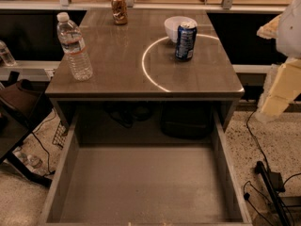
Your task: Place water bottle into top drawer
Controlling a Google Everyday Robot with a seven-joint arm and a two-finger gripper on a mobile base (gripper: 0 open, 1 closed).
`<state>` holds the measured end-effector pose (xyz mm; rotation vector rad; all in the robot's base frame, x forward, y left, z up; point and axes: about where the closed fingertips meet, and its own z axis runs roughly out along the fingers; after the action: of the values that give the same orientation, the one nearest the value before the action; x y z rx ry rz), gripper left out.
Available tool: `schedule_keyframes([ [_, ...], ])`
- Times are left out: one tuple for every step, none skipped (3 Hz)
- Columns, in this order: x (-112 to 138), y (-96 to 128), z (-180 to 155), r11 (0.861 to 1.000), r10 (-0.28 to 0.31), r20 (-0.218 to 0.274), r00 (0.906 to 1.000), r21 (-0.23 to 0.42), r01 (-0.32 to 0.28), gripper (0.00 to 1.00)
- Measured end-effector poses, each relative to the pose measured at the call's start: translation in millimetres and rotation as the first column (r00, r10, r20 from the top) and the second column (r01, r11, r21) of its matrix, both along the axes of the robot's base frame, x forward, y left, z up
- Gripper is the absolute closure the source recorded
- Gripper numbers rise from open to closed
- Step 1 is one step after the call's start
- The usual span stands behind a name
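Steadiness counts when we bring the end effector (281, 86), right of the tabletop (122, 65), gripper open, squarely around the upright water bottle (74, 48) near the tabletop's left edge.

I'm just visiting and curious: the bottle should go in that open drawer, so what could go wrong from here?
The water bottle stands upright near the left edge of the tabletop; a clumsy touch could tip it off.
The gripper is at the view's right edge; reaching across might knock the soda can or the bowl.
Released upright in the shallow top drawer, the tall bottle might topple and roll.
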<state>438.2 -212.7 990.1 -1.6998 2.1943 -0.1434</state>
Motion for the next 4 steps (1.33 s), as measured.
schedule_keyframes([
  [0,0,0,1.000,0.000,0.000,1.0000,0.000,0.000,0.00],
  [0,1,5,0.999,-0.001,0.020,0.9998,0.050,0.000,0.00],
  [9,27,17,0.982,0.027,0.098,0.9948,0.184,-0.045,0.00],
  [44,70,16,0.914,0.048,0.189,0.9808,0.387,-0.119,0.00],
])
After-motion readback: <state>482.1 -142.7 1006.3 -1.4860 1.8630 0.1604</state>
